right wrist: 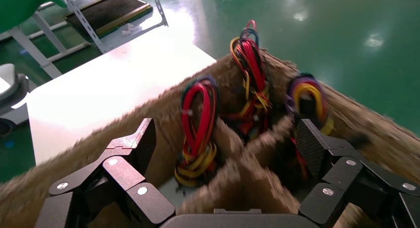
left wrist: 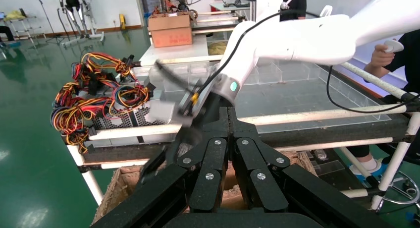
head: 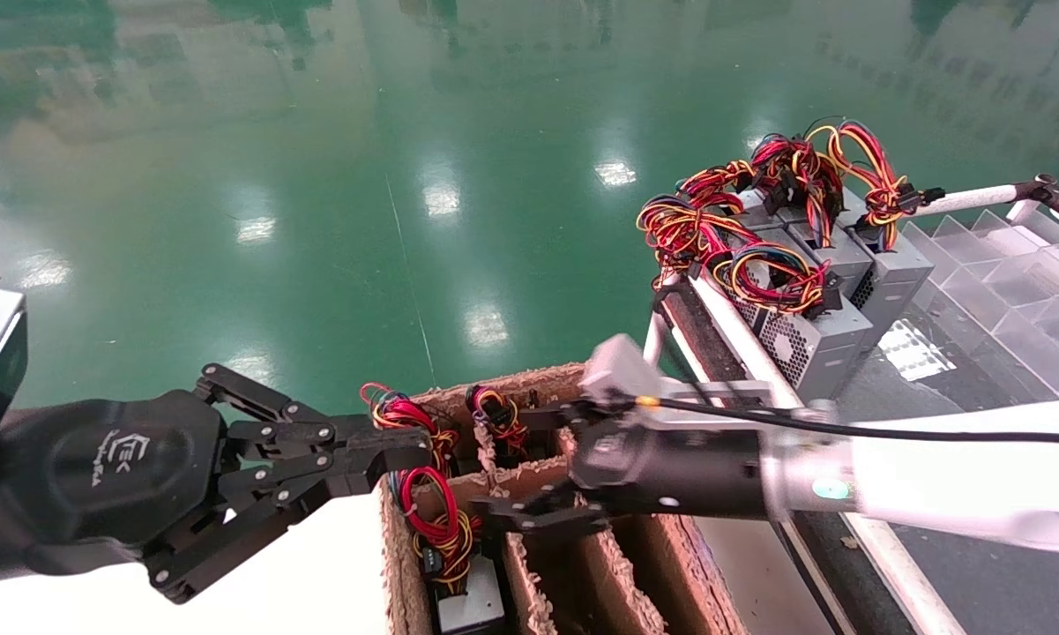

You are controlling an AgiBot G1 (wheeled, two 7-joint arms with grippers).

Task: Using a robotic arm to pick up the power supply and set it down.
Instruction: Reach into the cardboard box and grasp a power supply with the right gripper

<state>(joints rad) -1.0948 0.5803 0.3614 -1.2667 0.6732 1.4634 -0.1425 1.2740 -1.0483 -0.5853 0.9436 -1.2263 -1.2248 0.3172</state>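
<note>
Inside the divided cardboard box (head: pixel 661 573), the power supply (head: pixel 469 605) stands in the left compartment, red wires up. Right gripper (head: pixel 529 467) hovers spread wide over the dividers, empty. Left gripper (head: pixel 388 459), fingers together, sits beside the box. More power supplies (head: pixel 811 291) crowd the rack.

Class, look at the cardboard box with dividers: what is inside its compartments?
The cardboard box holds power supplies standing on end; one grey power supply shows under red wires. Others show only wire bundles. The right gripper hovers open above.
</note>
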